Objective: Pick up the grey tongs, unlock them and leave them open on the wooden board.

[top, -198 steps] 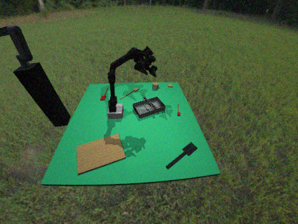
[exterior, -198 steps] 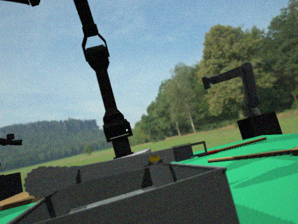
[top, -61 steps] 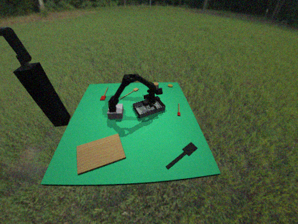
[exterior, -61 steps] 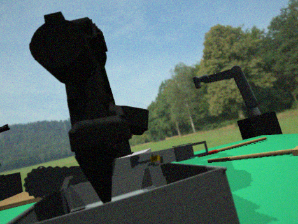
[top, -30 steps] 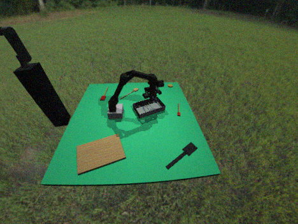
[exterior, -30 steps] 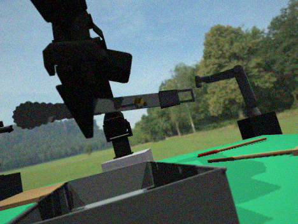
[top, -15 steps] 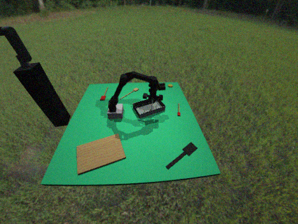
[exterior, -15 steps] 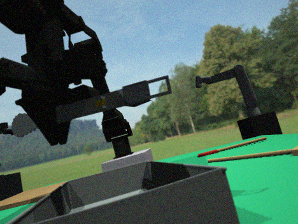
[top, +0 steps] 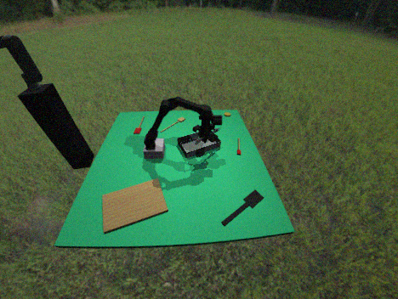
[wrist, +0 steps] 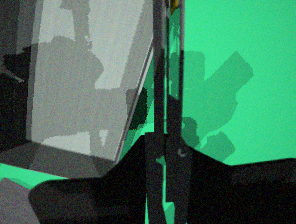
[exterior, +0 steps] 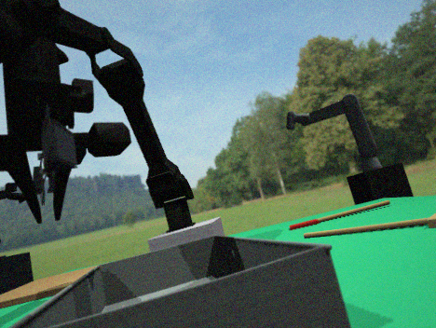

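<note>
My gripper (top: 207, 138) (exterior: 48, 214) (wrist: 153, 139) points down above the roasting tin's side and is shut on the grey tongs (exterior: 58, 144) (wrist: 159, 90). The tongs are clear of the tin and show nearly end-on in the exterior view, roughly level. Their two arms lie close together in the wrist view. In the top view they are too dark to make out. The roasting tin (top: 211, 147) (exterior: 279, 289) (wrist: 65, 160) stands on the green table. The wooden board (top: 133, 205) (exterior: 47, 285) lies at the table's front left.
My arm's pale base block (top: 154, 153) (exterior: 205, 229) stands left of the tin. A black spatula (top: 254, 198) lies front right. A red-ended tool (top: 138, 131), a wooden spoon (top: 172, 124) and a red-tipped brush (top: 239, 146) lie around. Another arm (top: 55, 123) (exterior: 361, 130) stands beyond the table.
</note>
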`<state>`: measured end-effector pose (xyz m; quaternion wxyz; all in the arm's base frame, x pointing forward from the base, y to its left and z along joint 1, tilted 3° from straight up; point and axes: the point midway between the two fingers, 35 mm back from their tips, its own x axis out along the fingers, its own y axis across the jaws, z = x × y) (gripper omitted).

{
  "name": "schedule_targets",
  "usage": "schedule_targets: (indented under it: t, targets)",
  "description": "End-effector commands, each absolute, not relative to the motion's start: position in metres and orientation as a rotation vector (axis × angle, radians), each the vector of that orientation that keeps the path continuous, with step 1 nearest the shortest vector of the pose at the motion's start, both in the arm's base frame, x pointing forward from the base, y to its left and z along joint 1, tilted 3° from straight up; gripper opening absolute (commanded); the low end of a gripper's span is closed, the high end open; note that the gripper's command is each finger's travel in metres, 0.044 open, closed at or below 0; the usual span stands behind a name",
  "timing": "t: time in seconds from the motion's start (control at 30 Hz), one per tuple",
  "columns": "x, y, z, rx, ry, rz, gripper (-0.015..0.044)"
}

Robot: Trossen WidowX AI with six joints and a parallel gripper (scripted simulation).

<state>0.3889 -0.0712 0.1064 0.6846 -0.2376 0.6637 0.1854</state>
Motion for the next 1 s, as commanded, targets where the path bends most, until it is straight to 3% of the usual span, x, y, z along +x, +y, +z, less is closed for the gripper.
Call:
schedule_targets:
  t: [0.0, 0.97]
  targets:
    - [0.387, -0.081, 0.107, -0.396, 1.502, 0.291, -0.015]
    - [0.361, -0.16, 0.109, 0.581, 1.412, -0.635, -0.015]
